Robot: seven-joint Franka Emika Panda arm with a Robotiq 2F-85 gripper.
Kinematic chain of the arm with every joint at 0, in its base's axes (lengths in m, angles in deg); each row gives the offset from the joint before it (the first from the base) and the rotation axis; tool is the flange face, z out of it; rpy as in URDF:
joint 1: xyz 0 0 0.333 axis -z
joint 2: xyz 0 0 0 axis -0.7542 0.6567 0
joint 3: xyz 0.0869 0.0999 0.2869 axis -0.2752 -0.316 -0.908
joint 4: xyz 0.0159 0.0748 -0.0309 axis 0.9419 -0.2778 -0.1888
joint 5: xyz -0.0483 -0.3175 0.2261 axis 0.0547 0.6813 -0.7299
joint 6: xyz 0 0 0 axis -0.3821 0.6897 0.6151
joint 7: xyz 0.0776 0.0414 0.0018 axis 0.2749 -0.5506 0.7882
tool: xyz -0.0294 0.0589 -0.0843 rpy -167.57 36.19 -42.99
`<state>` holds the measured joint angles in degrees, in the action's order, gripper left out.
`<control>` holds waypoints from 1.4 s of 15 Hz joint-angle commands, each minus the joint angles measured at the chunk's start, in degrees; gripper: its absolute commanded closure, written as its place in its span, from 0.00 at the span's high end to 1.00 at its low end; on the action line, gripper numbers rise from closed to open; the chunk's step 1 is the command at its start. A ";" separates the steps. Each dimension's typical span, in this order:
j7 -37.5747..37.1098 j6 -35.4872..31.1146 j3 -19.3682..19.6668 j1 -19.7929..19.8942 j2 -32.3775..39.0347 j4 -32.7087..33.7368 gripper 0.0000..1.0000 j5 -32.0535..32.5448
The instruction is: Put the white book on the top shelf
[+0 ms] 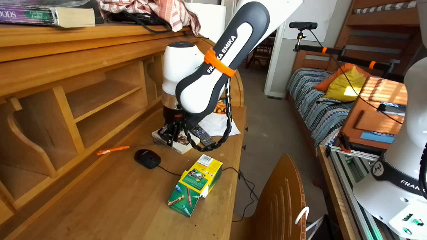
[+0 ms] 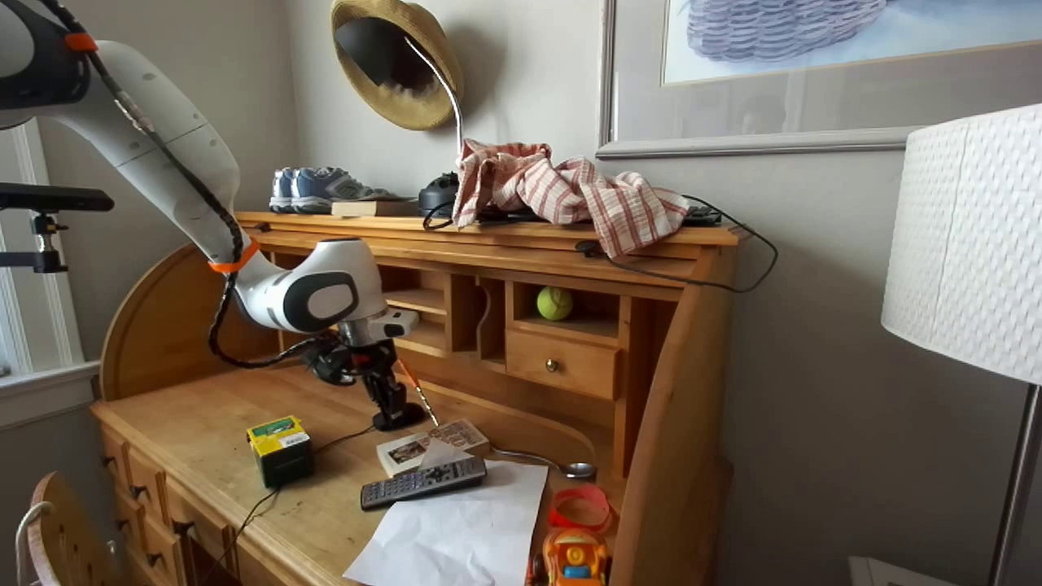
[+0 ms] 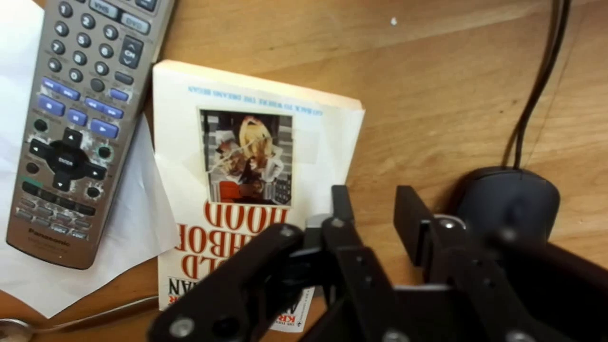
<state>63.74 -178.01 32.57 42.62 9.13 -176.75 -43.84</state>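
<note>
The white book (image 3: pixel 247 213) lies flat on the desk in the wrist view, with a picture and reddish print on its cover. Its lower part is hidden behind my gripper. It also shows in both exterior views (image 1: pixel 181 146) (image 2: pixel 407 452). My gripper (image 3: pixel 368 204) is open with nothing between its fingers. It points down between the book and the black mouse, one finger over the book's near side edge. I cannot tell whether it touches. It also shows in both exterior views (image 1: pixel 169 135) (image 2: pixel 387 399). The top shelf (image 1: pixel 116 30) runs along the desk top, seen only in the two exterior views (image 2: pixel 366 222).
A black mouse (image 3: pixel 508 204) sits beside the gripper. A remote (image 3: pixel 71 156) and white paper (image 2: pixel 464 521) adjoin the book. A green-and-yellow box (image 1: pixel 195 185) and an orange-handled tool (image 1: pixel 113 150) lie nearby. A plaid cloth (image 2: pixel 570 191), shoes (image 2: pixel 317 189) and a thick book (image 1: pixel 75 17) occupy the top shelf.
</note>
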 commanded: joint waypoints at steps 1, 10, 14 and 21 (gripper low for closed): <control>-4.16 -3.11 4.07 -4.77 0.18 -1.55 0.62 4.02; -15.85 -3.10 14.59 -13.78 6.07 1.56 1.00 10.50; -11.91 -6.25 6.65 -6.05 4.23 0.55 0.71 1.86; -10.35 -9.33 3.49 0.35 3.09 0.80 0.89 -6.36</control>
<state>52.81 -185.50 36.41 41.09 13.32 -175.16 -47.27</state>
